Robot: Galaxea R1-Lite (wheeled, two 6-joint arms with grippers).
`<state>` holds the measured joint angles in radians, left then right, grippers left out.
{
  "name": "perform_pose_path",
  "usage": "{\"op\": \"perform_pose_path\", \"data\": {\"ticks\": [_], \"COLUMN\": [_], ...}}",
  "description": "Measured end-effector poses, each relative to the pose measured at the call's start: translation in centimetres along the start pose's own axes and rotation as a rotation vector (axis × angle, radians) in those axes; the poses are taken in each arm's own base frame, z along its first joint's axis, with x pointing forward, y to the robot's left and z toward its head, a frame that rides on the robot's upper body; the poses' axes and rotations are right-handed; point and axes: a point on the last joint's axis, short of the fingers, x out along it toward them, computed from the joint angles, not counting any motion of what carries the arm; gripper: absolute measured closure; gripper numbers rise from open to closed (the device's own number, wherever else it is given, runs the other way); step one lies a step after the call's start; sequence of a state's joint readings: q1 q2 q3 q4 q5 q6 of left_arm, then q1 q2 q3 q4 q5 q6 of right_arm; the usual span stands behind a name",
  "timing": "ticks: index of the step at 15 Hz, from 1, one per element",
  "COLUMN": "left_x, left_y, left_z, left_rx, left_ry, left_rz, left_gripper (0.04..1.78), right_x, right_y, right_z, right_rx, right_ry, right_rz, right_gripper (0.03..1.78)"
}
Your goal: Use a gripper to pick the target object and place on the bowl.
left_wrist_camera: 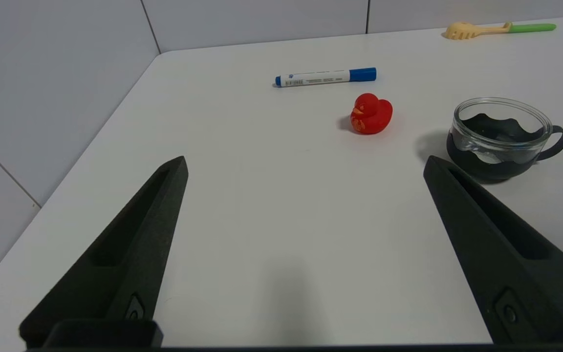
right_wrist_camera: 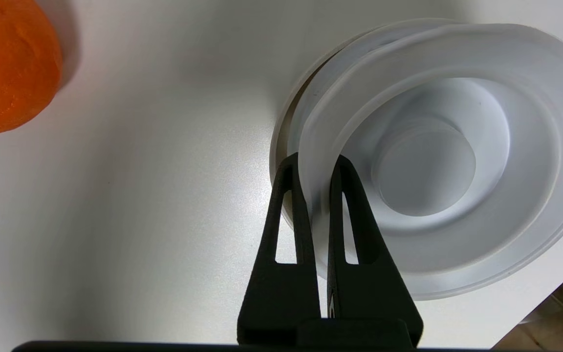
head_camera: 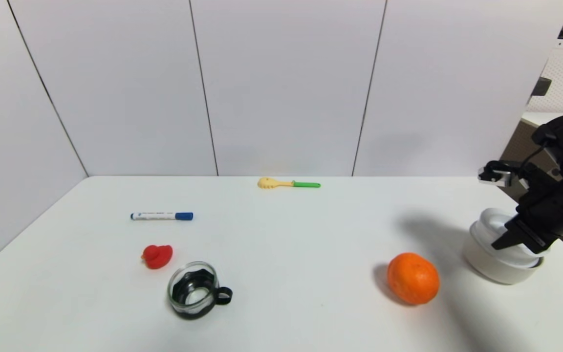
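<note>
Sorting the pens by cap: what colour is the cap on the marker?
Blue. The marker has a white barrel and blue cap, clearest in the left wrist view.

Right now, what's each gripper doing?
Left gripper: open, empty, above the table.
Right gripper: shut on the white lid over the bowl.

The right claw (right_wrist_camera: 316, 168) is pinched on the rim of the white disc (right_wrist_camera: 438, 161), which sits over the bowl (head_camera: 494, 261) at the table's (head_camera: 286, 244) right edge. The nearest obstacle is the orange (head_camera: 413, 278), just left of the bowl with a bare strip between. Beyond it the middle of the table lies open. The glass cup (head_camera: 194, 290), red duck (head_camera: 157, 256) and marker (head_camera: 162, 215) cluster on the left, ahead of the spread left claw (left_wrist_camera: 306, 166). The yellow toy fork (head_camera: 289, 184) lies by the back wall.
</note>
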<state>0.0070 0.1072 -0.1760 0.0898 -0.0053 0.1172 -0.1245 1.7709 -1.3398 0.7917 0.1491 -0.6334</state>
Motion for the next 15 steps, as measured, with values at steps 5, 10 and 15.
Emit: {"op": "perform_pose_path", "data": {"ticks": [5,10,15], "left_x": [0.0,0.0,0.0], "left_y": [0.0,0.0,0.0], "left_z": [0.0,0.0,0.0], "left_rx": [0.000,0.000,0.000], "left_ry": [0.000,0.000,0.000], "left_rz": [0.000,0.000,0.000], "left_gripper": [0.11,0.11,0.11], "right_x": [0.1,-0.1,-1.6], "right_y": [-0.1,-0.1,0.1], "right_z": [0.0,-0.1,0.1], "right_rx": [0.002,-0.010,-0.019], "right_ry": [0.003,-0.002,-0.046], "right_rz": [0.000,-0.003,-0.036], "right_gripper": [1.61,0.90,0.51]}}
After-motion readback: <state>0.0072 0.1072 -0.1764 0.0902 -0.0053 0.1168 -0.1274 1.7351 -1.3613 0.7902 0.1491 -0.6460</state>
